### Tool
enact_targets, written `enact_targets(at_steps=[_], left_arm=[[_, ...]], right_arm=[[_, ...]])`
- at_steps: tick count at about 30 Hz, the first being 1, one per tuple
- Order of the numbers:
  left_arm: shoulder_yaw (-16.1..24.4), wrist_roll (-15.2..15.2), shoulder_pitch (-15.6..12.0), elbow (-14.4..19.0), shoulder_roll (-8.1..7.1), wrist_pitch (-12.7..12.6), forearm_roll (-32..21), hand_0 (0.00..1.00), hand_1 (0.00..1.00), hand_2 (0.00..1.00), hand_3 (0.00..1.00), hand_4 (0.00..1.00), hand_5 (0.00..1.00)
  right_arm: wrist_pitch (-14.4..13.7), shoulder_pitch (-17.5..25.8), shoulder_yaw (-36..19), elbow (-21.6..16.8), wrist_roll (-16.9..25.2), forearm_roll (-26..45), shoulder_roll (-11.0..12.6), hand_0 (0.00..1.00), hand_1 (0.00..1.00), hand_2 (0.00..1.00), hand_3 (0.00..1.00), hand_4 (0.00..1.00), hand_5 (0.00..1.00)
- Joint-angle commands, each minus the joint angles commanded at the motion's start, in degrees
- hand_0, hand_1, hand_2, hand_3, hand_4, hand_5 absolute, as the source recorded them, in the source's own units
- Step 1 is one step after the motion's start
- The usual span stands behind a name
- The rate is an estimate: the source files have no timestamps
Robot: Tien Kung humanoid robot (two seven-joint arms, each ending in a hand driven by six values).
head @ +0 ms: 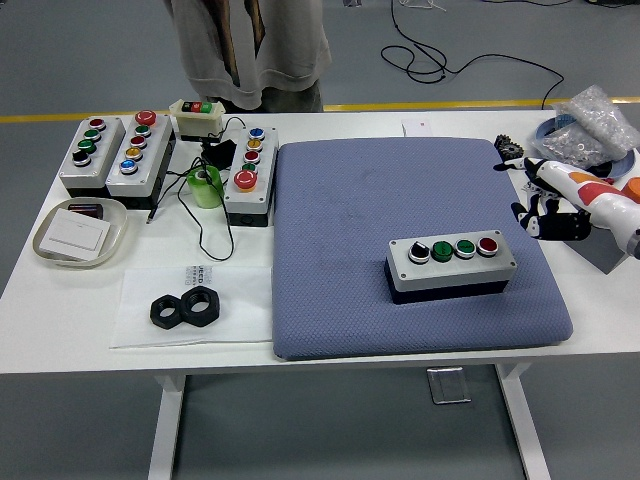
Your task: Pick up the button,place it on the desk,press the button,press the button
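- Head view: the button box sits flat on the blue-grey mat, in the mat's right front part, long side roughly parallel to the table's near edge.
- The box has a light grey top over a dark base; four buttons in a row on top, from left to right black/white, green, green, red.
- Nothing touches the box.
- The right hand is above the table's right edge, beyond the mat's right border, well apart from the box and farther back than it.
- Its fingers are loosely curled, black-jointed with white shells; they hold nothing. A white and orange forearm runs out of the picture at right.
- Left arm: not visible.
- The white table carries, at back left, two grey button boxes side by side, each with a column of coloured buttons.
- A third, narrower box stands just left of the mat, with a large red button at its near end.
- A green roll lies between them, with black cable looped around it.
- A shallow tray sits near the left edge; two black hex nuts rest touching on a sheet of paper at front left.
- A person stands at the far side, behind the left boxes; hands not visible.
- A bag of small parts lies at back right.
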State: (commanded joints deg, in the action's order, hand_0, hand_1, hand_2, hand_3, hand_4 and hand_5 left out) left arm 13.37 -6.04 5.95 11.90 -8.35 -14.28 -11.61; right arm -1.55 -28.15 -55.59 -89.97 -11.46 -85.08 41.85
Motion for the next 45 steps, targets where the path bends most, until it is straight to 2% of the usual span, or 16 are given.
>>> enact_targets(at_steps=[2, 5, 6, 11, 12, 17, 18, 22, 27, 29, 30, 35, 36, 41, 42, 45], left_arm=[[0.08, 0.05, 0.0, 0.0, -0.01, 0.01, 0.14, 0.719, 0.83, 0.881, 0.831, 0.648, 0.998], [0.15, 0.09, -0.02, 0.0, 0.0, -0.01, 0.22, 0.719, 0.83, 0.881, 0.831, 0.648, 0.998], [0.18, 0.11, -0.02, 0.0, 0.01, 0.0, 0.26, 0.723, 0.83, 0.881, 0.831, 0.648, 0.998], [0.2, 0.15, -0.01, 0.01, -0.01, 0.01, 0.32, 0.723, 0.83, 0.881, 0.831, 0.648, 0.998], [0.19, 0.15, 0.0, 0.01, -0.01, 0.01, 0.31, 0.727, 0.83, 0.881, 0.831, 0.647, 0.998], [0.05, 0.08, 0.06, 0.02, -0.01, 0.03, 0.12, 0.727, 0.83, 0.881, 0.831, 0.647, 0.998], [0.04, 0.08, 0.07, 0.02, -0.01, 0.03, 0.12, 0.727, 0.83, 0.881, 0.831, 0.647, 0.998], [0.11, 0.11, 0.09, 0.03, 0.0, 0.04, 0.3, 0.727, 0.83, 0.881, 0.831, 0.647, 0.998], [0.56, 0.21, 0.08, -0.09, 0.1, -0.04, 0.81, 0.729, 0.83, 0.881, 0.831, 0.649, 0.998], [0.61, 0.21, 0.06, -0.11, 0.1, -0.05, 0.88, 0.729, 0.83, 0.881, 0.831, 0.649, 0.998], [0.62, 0.2, 0.05, -0.11, 0.1, -0.06, 0.89, 0.729, 0.831, 0.881, 0.831, 0.648, 0.998], [0.94, 0.36, -0.03, -0.09, 0.1, -0.13, 1.45, 0.729, 0.831, 0.881, 0.831, 0.648, 0.998], [1.03, 0.41, -0.03, -0.07, 0.12, -0.15, 1.61, 0.732, 0.831, 0.881, 0.831, 0.647, 0.998], [1.85, 0.73, -0.18, -0.1, 0.28, -0.2, 2.82, 0.732, 0.831, 0.881, 0.831, 0.647, 0.998], [2.05, 0.73, -0.25, -0.16, 0.35, -0.25, 2.95, 0.734, 0.832, 0.881, 0.83, 0.646, 0.998], [2.23, 0.73, -0.41, -0.21, 0.41, -0.28, 3.12, 0.734, 0.832, 0.881, 0.83, 0.646, 0.998]], right_arm=[[-4.01, 0.64, -1.88, 0.63, 2.7, 4.37, -0.32, 0.364, 0.418, 0.665, 0.998, 0.599, 0.27], [-6.44, 1.18, -3.69, 1.02, 4.81, 9.57, -0.7, 0.364, 0.418, 0.665, 0.998, 0.599, 0.27], [-6.93, 1.44, -4.19, 1.17, 5.36, 10.56, -0.84, 0.852, 0.802, 0.953, 0.998, 0.619, 0.396], [-9.77, 3.74, -8.97, 2.29, 11.11, 21.49, -2.33, 0.852, 0.802, 0.953, 0.998, 0.619, 0.396], [-9.89, 3.93, -9.51, 2.38, 11.92, 24.1, -2.48, 0.948, 0.878, 0.979, 0.993, 0.629, 0.405], [-11.79, 5.82, -15.02, 4.35, 18.08, 36.01, -5.01, 0.948, 0.878, 0.979, 0.993, 0.629, 0.405], [-12.13, 6.05, -15.87, 4.82, 18.62, 38.62, -5.31, 0.953, 0.884, 0.952, 0.95, 0.627, 0.442], [-12.89, 7.01, -17.59, 6.0, 18.63, 48.04, -5.8, 0.953, 0.884, 0.952, 0.95, 0.627, 0.442], [-12.08, 8.21, -18.46, 7.95, 17.38, 59.29, -6.36, 0.948, 0.865, 0.918, 0.91, 0.619, 0.451], [-11.59, 8.7, -18.69, 8.56, 16.9, 60.42, -6.56, 0.948, 0.865, 0.918, 0.91, 0.619, 0.451], [-11.33, 9.01, -18.82, 8.76, 16.68, 60.36, -6.65, 0.931, 0.848, 0.892, 0.87, 0.603, 0.546], [-9.8, 10.75, -19.51, 9.18, 14.92, 59.64, -7.43, 0.931, 0.848, 0.892, 0.87, 0.603, 0.546], [-9.63, 10.98, -19.59, 9.19, 14.43, 59.5, -7.58, 0.931, 0.842, 0.875, 0.859, 0.55, 0.682], [-8.83, 11.88, -19.01, 9.16, 13.33, 59.43, -7.93, 0.931, 0.842, 0.875, 0.859, 0.55, 0.682], [-8.67, 12.04, -18.9, 9.11, 13.25, 59.55, -7.94, 0.934, 0.843, 0.871, 0.852, 0.536, 0.733], [-8.44, 12.38, -18.86, 8.92, 13.11, 59.82, -7.96, 0.934, 0.843, 0.871, 0.852, 0.536, 0.733]])
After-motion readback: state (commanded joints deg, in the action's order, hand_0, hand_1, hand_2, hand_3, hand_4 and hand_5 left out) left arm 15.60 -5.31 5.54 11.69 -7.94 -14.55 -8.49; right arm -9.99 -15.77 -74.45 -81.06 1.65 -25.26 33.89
